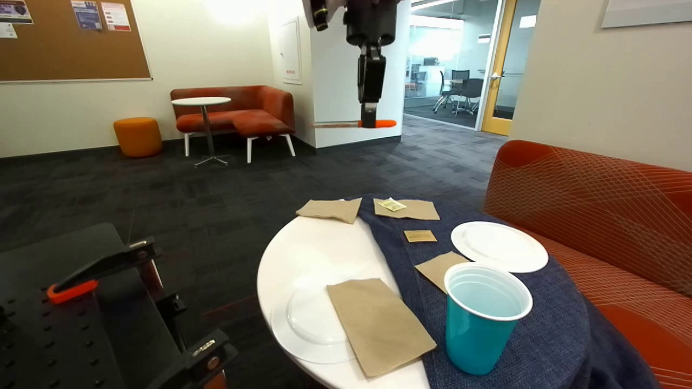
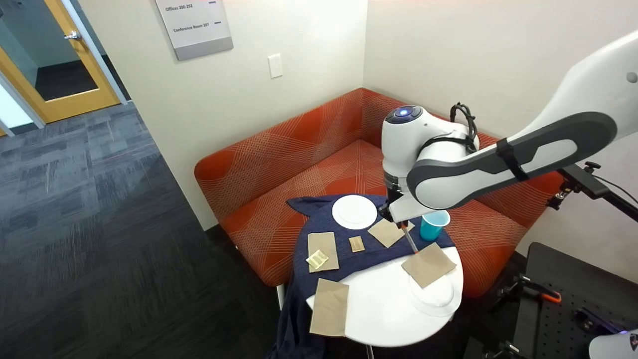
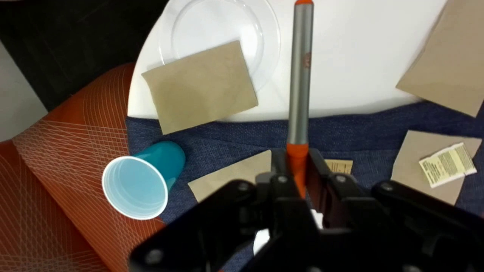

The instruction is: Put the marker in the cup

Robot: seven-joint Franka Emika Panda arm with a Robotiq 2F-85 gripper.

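Note:
The marker, with a grey body and orange ends, is held level in the air by its orange end; it shows in both exterior views (image 1: 385, 123) (image 2: 410, 240) and the wrist view (image 3: 300, 75). My gripper (image 1: 368, 116) is shut on it, high above the table; its fingers close round the orange cap in the wrist view (image 3: 297, 160). The arm hides most of the gripper in an exterior view (image 2: 401, 225). The teal cup (image 1: 478, 335) stands upright on the blue cloth, apart from the marker; it shows left of the gripper in the wrist view (image 3: 165, 158) and right of it in both exterior views (image 2: 429, 232).
The round white table (image 1: 286, 259) bears a blue cloth (image 1: 551, 313), a white plate (image 1: 500, 246), a clear plate (image 1: 292, 340) and several brown napkins (image 1: 381, 324). Small packets (image 1: 420, 236) lie there too. A red bench (image 2: 299, 169) stands behind. A black clamp table (image 1: 48, 346) is nearby.

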